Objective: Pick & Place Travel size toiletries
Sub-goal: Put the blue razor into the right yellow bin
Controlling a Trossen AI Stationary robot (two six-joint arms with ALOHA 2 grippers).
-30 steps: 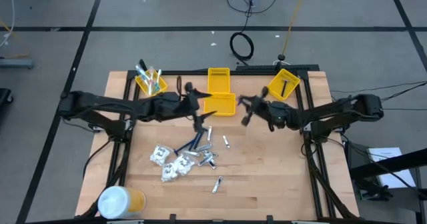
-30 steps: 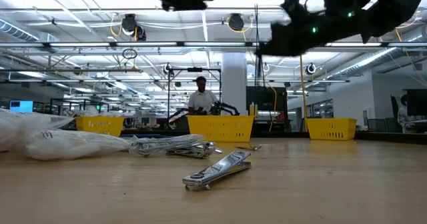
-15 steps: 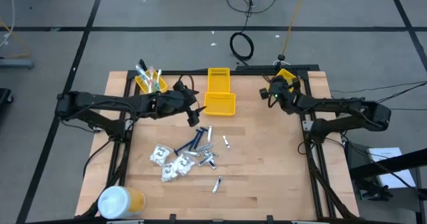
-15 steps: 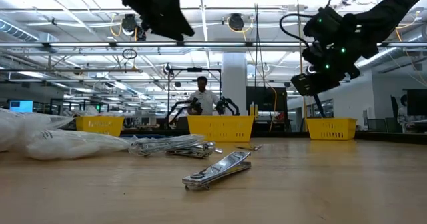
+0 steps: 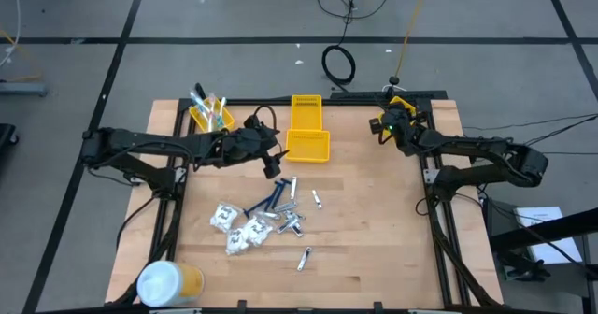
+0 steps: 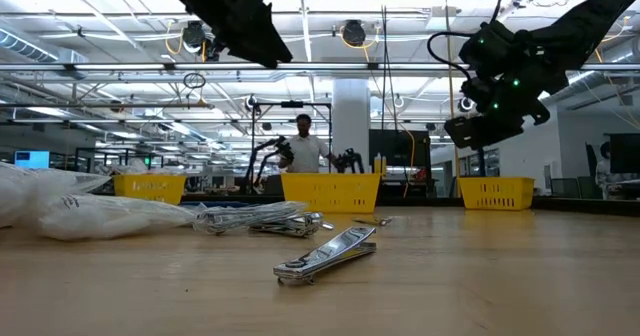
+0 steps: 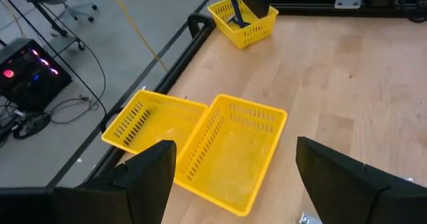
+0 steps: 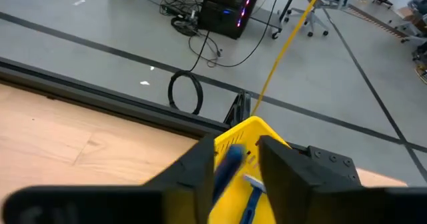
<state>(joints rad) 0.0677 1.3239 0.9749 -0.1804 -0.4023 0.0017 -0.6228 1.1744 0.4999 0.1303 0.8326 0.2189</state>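
Right claw (image 5: 387,125) over the bin (image 5: 404,114) at 1 o'clock, fingers slightly parted around a blue razor (image 8: 228,165) (grip uncertain). Left claw (image 5: 273,164) spread, empty. Toothbrushes (image 5: 209,107) binned at 11; most toiletries (image 5: 262,218) remain mid-surface (image 5: 374,239).

The right end effector (image 8: 237,167) hides most of the yellow bin (image 8: 257,134).
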